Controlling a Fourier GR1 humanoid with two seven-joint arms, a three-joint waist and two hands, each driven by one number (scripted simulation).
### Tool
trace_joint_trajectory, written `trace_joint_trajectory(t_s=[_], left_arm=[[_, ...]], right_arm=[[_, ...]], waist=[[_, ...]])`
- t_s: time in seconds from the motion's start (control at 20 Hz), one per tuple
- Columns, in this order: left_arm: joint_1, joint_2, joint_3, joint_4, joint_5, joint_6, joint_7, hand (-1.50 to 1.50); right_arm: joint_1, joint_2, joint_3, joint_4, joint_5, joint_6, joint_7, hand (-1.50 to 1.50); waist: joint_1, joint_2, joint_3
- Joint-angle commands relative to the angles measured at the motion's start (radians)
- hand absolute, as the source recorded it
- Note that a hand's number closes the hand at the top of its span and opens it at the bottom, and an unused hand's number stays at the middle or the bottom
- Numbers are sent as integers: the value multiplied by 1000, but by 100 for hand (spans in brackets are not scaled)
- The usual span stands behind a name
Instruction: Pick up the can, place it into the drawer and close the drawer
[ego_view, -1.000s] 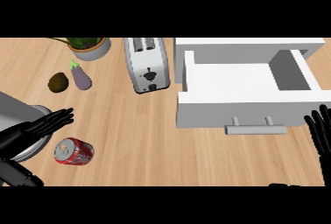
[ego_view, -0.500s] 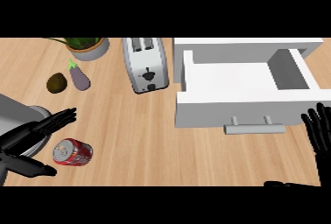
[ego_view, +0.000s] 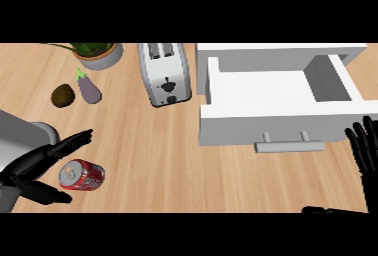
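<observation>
Can (ego_view: 81, 175) lies near the desk's front-left corner, cupped by the released left robot hand (ego_view: 40, 165); right robot hand (ego_view: 365, 150) rests released.

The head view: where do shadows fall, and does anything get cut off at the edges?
Head view: light is even, with no glare; the open drawer has a shaded inner wall on its right. The potted plant is cropped at the top, the right hand at the right edge; the can shows whole beside the left hand.

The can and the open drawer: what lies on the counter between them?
Nothing: the head view shows only bare counter between the can and the drawer.
</observation>
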Motion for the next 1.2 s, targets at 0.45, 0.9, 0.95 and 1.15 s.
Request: trace_joint_trajectory(t_s=[0.45, 0.9, 0.95, 1.15], left_arm=[[-127, -15, -154, 270, -46, -56, -301, -150], [-203, -72, -223, 369, -46, 2, -315, -150], [-169, -38, -231, 352, -46, -10, -357, -150], [-207, -66, -261, 384, -42, -12, -341, -150]], right_arm=[[-16, 0, 0, -39, -19, 2, 40, -150], [29, 4, 0, -69, -12, 13, 38, -150], [47, 2, -15, -113, -21, 4, 66, -150], [60, 3, -16, -88, -34, 28, 38, -150]], waist=[[3, 0, 1], [1, -1, 2], [6, -4, 2], [2, -3, 3]])
